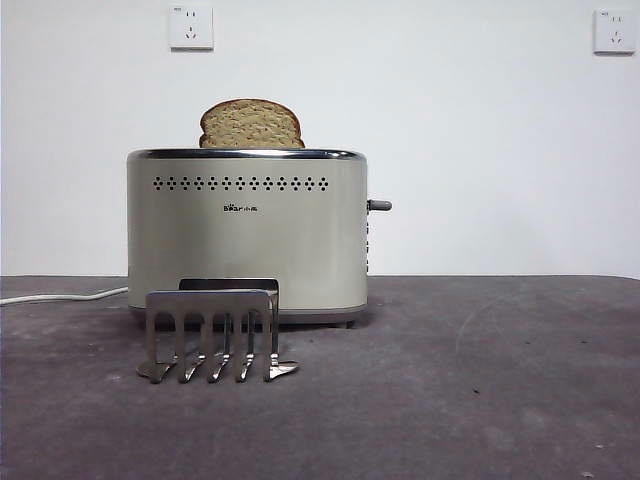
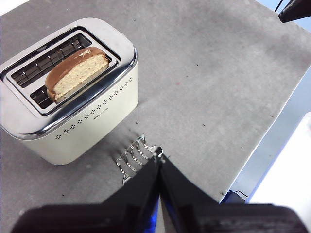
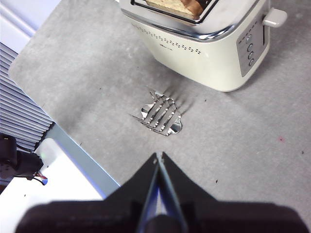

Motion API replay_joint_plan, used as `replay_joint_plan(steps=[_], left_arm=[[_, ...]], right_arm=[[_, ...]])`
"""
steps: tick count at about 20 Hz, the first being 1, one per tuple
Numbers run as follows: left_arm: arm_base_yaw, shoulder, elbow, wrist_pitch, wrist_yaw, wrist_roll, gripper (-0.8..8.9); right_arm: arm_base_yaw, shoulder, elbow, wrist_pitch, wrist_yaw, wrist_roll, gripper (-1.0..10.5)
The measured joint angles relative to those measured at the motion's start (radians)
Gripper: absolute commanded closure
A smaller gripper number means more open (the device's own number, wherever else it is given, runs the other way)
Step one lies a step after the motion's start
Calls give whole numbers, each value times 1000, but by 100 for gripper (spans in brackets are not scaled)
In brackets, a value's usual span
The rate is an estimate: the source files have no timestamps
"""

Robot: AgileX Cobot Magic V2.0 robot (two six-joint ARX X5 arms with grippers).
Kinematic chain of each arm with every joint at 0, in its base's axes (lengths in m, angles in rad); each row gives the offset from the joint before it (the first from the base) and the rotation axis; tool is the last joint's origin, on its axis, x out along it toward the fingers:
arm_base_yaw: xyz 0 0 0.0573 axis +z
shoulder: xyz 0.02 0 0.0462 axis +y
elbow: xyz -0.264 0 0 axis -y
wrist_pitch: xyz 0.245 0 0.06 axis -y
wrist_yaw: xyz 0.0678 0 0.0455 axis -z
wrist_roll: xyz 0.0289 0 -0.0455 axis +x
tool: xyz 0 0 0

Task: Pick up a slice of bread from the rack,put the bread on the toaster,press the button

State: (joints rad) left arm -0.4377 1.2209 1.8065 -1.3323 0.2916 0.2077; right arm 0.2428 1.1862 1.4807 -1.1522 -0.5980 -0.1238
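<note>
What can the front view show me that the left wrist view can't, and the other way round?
Only the front view shows the lever knob at the toaster's narrow end, two wall sockets and a white cord. Only the left wrist view shows the left gripper, shut, and the toaster's two slots from above. Both show the toaster, the slice of bread standing in a slot, and the empty rack.

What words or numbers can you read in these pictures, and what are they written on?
Nothing here can be read clearly.
Dark logo on the front of the toaster: too small and blurred to read.
Marks by the round controls on the toaster's narrow end: too small to read.
Tiny marks at the corners of the two wall sockets: too small to read.
The rack and the slice of bread carry no text.
</note>
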Motion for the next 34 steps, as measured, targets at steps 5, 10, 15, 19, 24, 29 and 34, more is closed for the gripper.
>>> replay_joint_plan(steps=[5, 10, 15, 19, 24, 29, 34], left_arm=[[0, 0, 0, 0, 0, 0, 816], [0, 0, 0, 2, -2, 0, 816], [98, -75, -3, 143, -2, 55, 816], [250, -273, -129, 443, -1, 70, 816], [394, -590, -555, 908, -91, 73, 816], [477, -848, -1040, 1193, -142, 60, 816], [487, -1022, -1418, 1312, -185, -10, 816]], right_arm=[[0, 0, 0, 0, 0, 0, 946], [0, 0, 0, 0, 0, 0, 946], [0, 0, 0, 0, 0, 0, 946], [0, 0, 0, 0, 0, 0, 946], [0, 0, 0, 0, 0, 0, 946], [0, 0, 0, 0, 0, 0, 946], [0, 0, 0, 0, 0, 0, 946]])
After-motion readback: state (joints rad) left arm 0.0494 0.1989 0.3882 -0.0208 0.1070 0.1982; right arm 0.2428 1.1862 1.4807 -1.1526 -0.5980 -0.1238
